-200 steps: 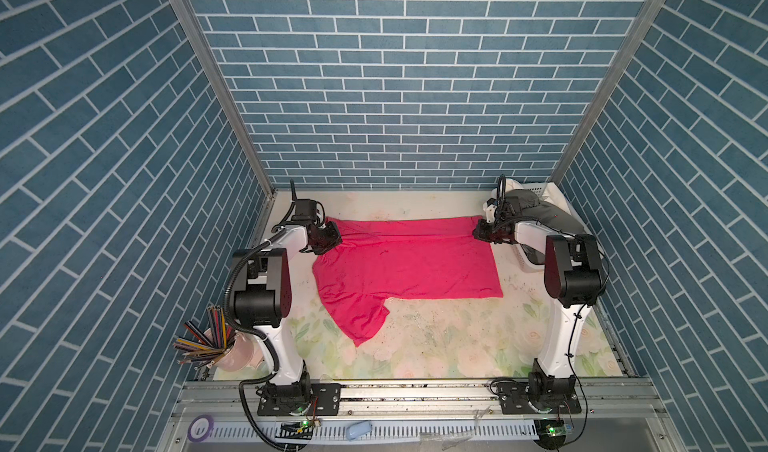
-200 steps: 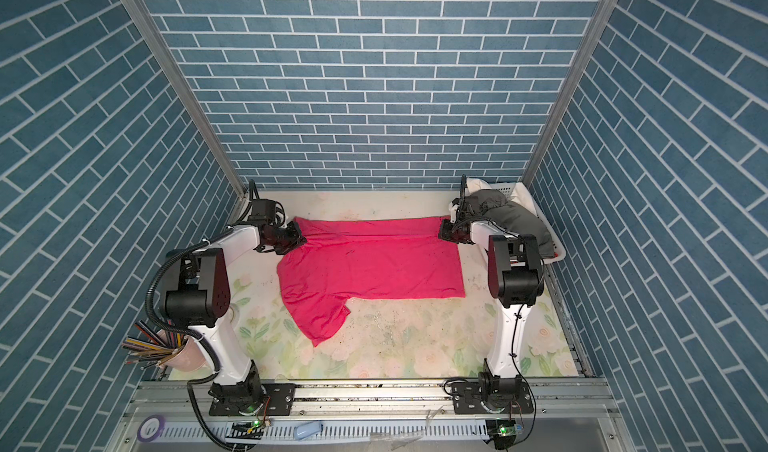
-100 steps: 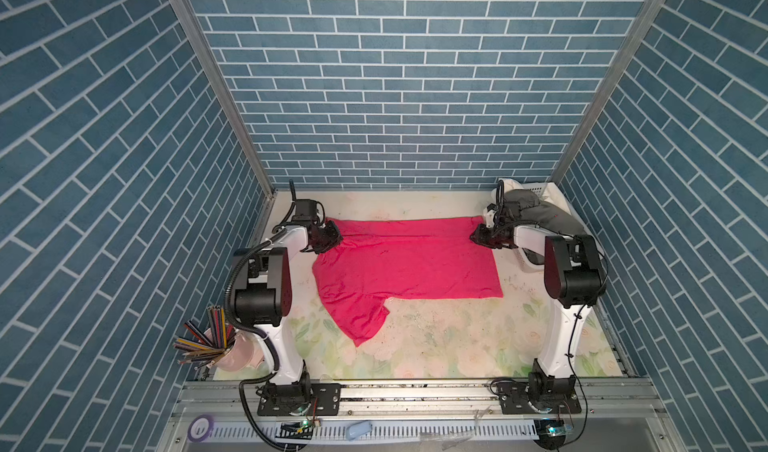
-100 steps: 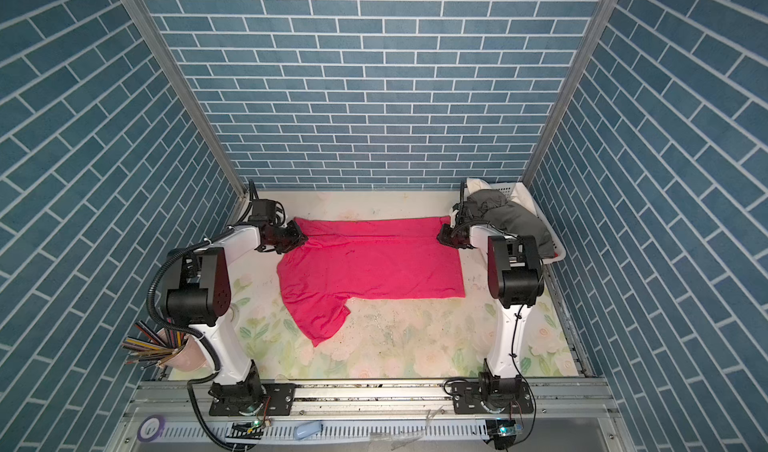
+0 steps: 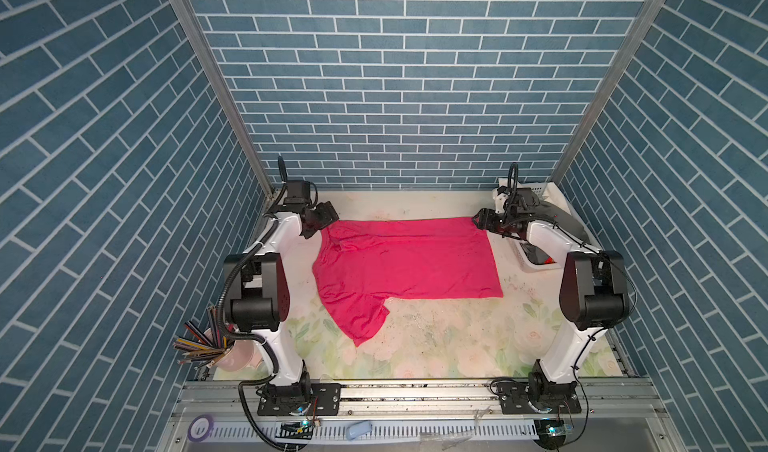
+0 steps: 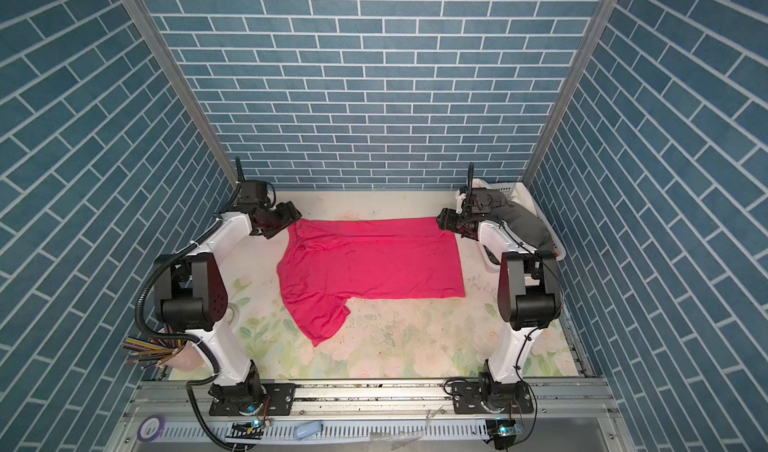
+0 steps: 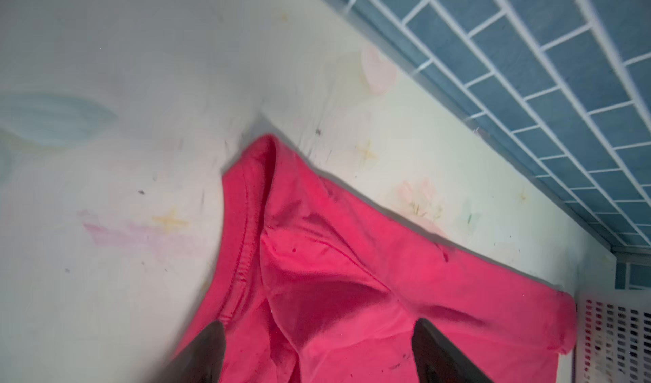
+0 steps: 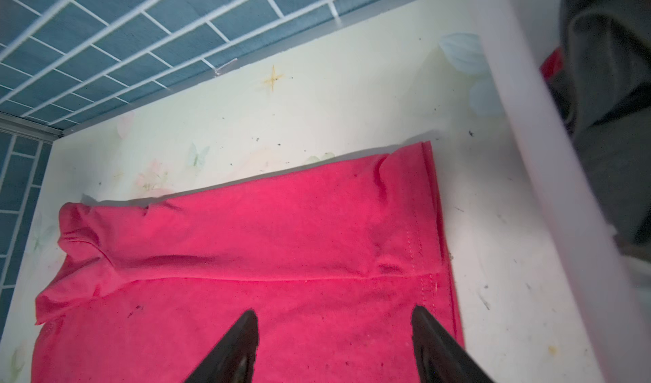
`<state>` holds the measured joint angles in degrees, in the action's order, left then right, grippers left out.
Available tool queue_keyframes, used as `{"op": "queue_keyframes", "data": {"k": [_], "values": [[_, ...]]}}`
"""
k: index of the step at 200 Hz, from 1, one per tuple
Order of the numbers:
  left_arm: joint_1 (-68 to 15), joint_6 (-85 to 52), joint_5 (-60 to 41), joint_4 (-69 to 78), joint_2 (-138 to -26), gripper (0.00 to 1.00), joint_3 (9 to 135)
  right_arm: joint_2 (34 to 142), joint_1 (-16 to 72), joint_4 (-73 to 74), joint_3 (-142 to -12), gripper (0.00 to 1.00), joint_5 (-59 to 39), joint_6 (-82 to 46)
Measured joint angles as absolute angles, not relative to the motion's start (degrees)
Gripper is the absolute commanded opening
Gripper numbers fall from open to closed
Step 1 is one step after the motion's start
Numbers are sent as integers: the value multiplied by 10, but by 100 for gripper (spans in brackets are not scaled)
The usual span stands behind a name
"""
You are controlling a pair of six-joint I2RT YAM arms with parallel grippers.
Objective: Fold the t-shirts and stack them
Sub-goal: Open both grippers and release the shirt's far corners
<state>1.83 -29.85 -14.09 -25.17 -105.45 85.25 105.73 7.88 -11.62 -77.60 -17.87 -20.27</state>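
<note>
The pink t-shirt (image 5: 405, 262) lies flat on the worktop (image 5: 436, 337), spread out between the two arms. Its neck end is by the left arm (image 5: 286, 237) and its bottom hem is by the right arm (image 5: 544, 237). One sleeve sticks out toward the near edge of the worktop. In the right wrist view, a strip along the far side looks folded over, with a straight line where the layers meet.

Both sets of jaws are wide open and hold nothing. The left jaws hang just over the collar corner of the shirt (image 7: 352, 293). The right jaws hang just over the far hem corner (image 8: 246, 240).

I think the shirt is light, soft and floppy. It cannot break, but it cannot keep its shape either. If only one spot is lifted, the rest will likely sag and bunch up. So it is best for both arms to lift at once, one at each end, and to move together.

The good spots to pinch look like the stitched collar and the stitched hem, where the cloth is thicker. The jaws must press down to the worktop to catch the thin cloth.

A dark grey shirt (image 6: 523, 225) sits in the white basket (image 6: 559, 254) at the right.
</note>
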Motion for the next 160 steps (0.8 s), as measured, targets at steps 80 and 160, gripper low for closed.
{"op": "queue_keyframes", "data": {"k": [80, 160], "values": [[-53, -347, -249, -162, -1151, 87, 914, 1218, 90, -91, -896, 82, -230, -230], [-18, -361, -249, -155, -1252, 87, 914, 1250, 82, -90, -879, 83, -230, -231]]}}
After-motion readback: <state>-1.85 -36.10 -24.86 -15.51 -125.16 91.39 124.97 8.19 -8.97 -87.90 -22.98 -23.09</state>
